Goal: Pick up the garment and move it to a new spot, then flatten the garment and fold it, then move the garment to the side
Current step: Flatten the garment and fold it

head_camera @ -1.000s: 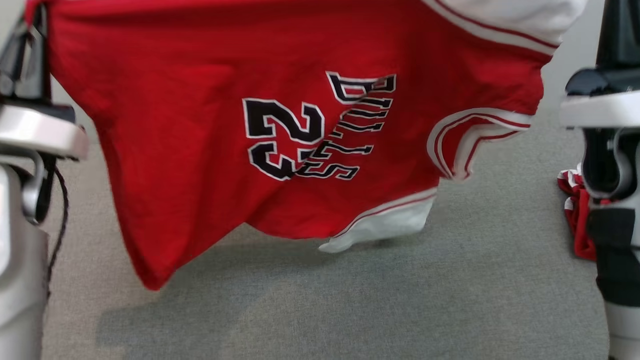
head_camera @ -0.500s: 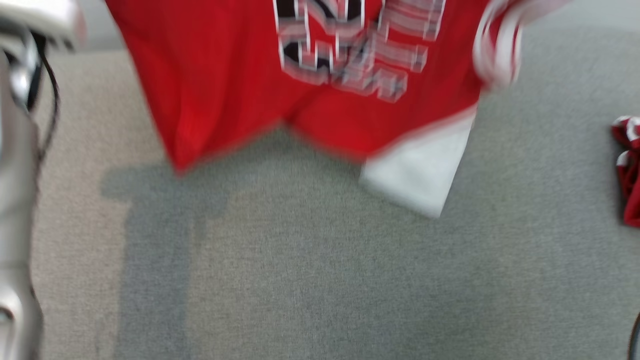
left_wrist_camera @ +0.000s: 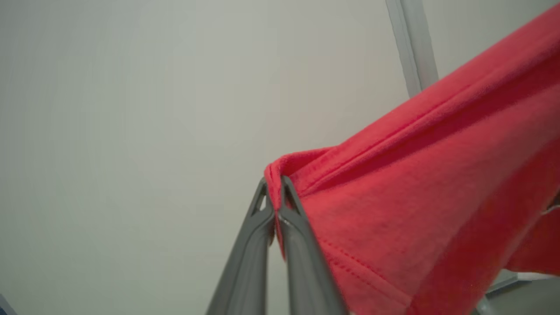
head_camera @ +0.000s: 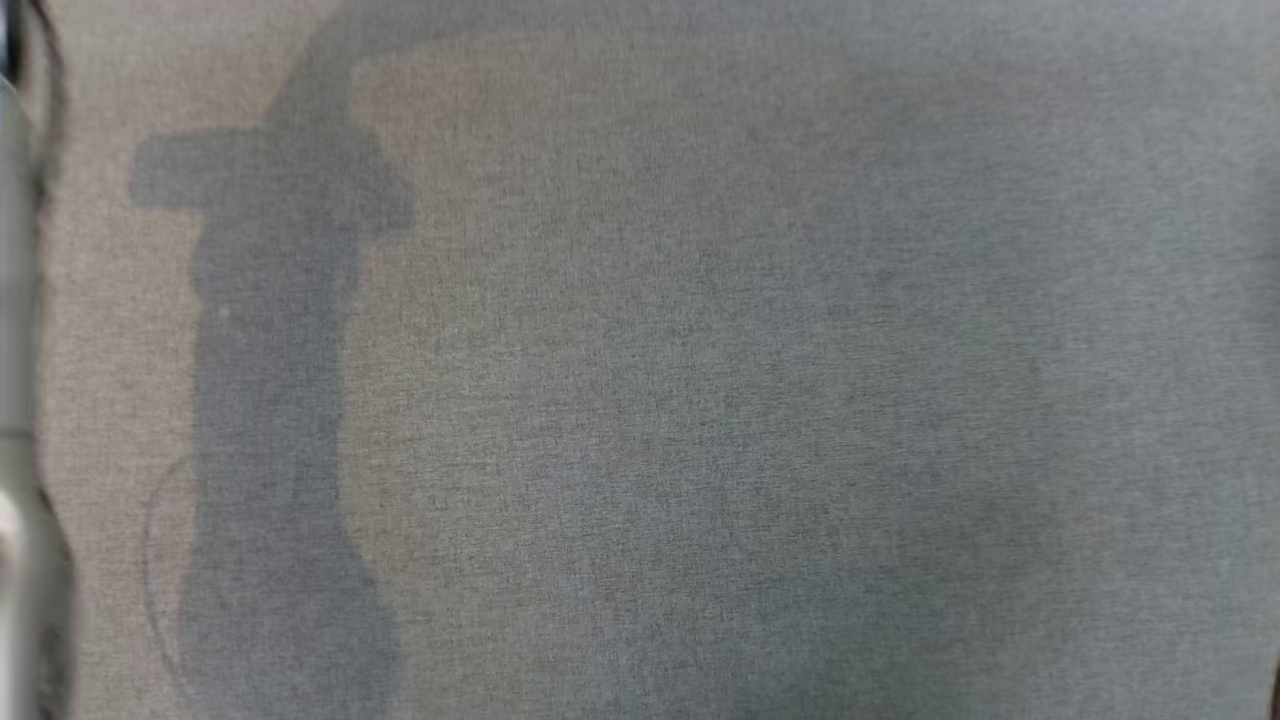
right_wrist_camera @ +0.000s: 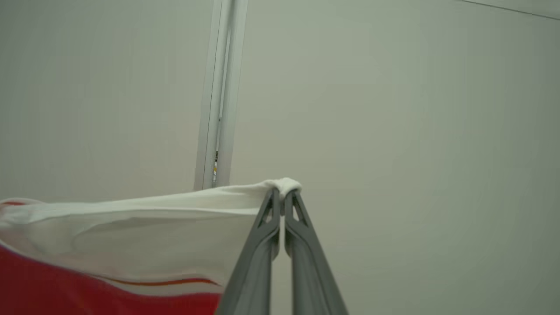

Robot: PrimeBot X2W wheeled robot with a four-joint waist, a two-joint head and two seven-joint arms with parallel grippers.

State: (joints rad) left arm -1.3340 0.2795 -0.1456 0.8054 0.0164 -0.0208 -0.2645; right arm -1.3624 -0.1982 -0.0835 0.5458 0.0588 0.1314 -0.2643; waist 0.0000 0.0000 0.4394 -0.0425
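Observation:
The garment is a red jersey with white parts. In the left wrist view my left gripper (left_wrist_camera: 274, 186) is shut on a red hemmed corner of the garment (left_wrist_camera: 415, 201), which hangs off to the right in the air. In the right wrist view my right gripper (right_wrist_camera: 282, 192) is shut on a white corner of the garment (right_wrist_camera: 144, 223), whose white cloth and red body spread to the left. Both grippers point up toward a pale wall. In the head view a pale forearm (head_camera: 15, 480) runs along the left edge.
The head view looks down on a grey fabric surface (head_camera: 700, 400) with an arm-shaped shadow (head_camera: 270, 400) at the left. A pale vertical post (right_wrist_camera: 221, 96) stands against the wall behind the right gripper, and the post (left_wrist_camera: 413, 43) also crosses the left wrist view.
The head view has shifted downward, so the jersey and the second red garment at the right have left it. The grey surface and the shadow remain.

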